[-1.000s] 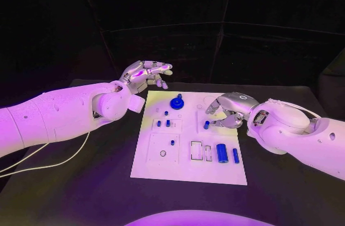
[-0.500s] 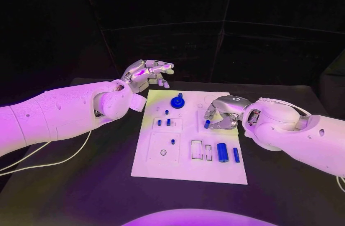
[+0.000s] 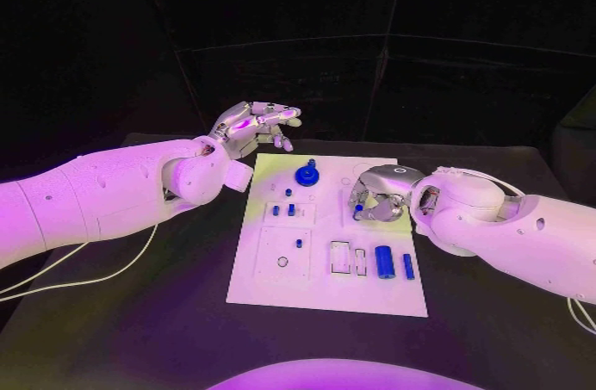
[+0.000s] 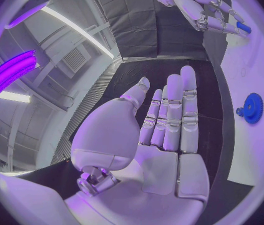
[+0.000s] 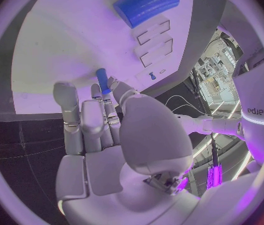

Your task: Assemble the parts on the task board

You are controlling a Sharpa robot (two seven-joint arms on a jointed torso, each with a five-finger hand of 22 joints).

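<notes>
Board (image 3: 325, 282), white, lies flat at mid-table (image 3: 137, 338), its long axis running away from the robot; shallow rectangular recesses are cut into its face. Left arm (image 3: 100, 201) reaches in beside the board's far left corner. Left hand (image 3: 255, 125) hovers above that corner, fingers extended and apart, holding nothing; the left wrist view shows the palm flat and bare. Right hand (image 3: 379, 196) sits low over the board's right half, thumb and a finger around but not yet closed on a small blue peg (image 5: 102, 80), whose tip is at or just above the white surface; contact cannot be told. Cylinder (image 3: 384, 263), the largest loose blue part, lies on its side near the board's right edge, with a slimmer blue rod (image 3: 407, 268) just beside it. Gear (image 3: 306, 178), blue with a raised hub, stands at the far end of the board. Two small blue pins (image 3: 283, 210) sit in a recess on the left half.

Risks, as judged: the peg would be held only by the fingertips, so a tilted approach could jam it at the hole's rim or twist it out of the pinch; a dropped peg may roll off the board. The right hand's lower fingers are close to the board and could shift it.

Legible writing: "sharpa" (image 5: 261, 111) on the right arm, seen inverted.
</notes>
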